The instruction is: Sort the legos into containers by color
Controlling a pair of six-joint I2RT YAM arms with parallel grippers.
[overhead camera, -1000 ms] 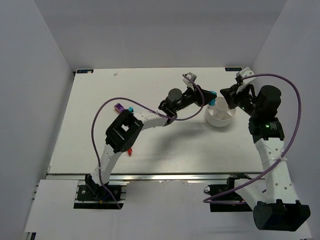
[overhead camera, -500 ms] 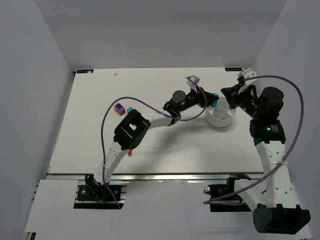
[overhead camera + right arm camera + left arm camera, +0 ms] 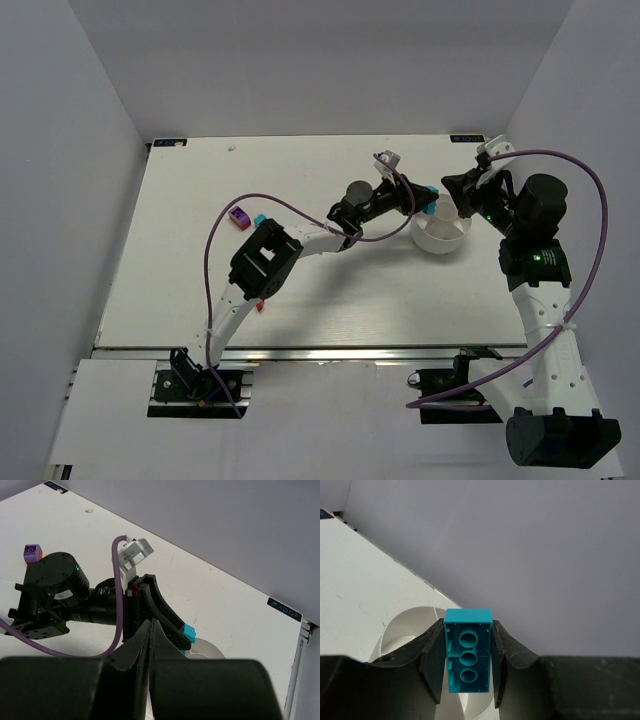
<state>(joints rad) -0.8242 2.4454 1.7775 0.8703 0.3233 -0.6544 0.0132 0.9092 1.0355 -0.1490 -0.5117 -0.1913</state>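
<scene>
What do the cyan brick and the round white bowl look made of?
The cyan brick: likely moulded plastic, smooth with slight sheen; the crisp hollow tubes on its underside suggest it. The white bowl: probably plastic too, though glazed ceramic can't be ruled out; thin, uniform, smooth wall.

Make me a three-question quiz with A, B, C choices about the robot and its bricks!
1. Where is the purple brick? A on the table, far left of the bowl; B in the bowl; C on an arm.
2. What colour is the brick in the left hand? A red; B cyan; C purple.
3. How is the right hand? A wide open; B shut on a brick; C shut, empty.

Answers: A, it lies on the bare tabletop; B, the left wrist view shows it cyan; C, it is closed with nothing between.
</scene>
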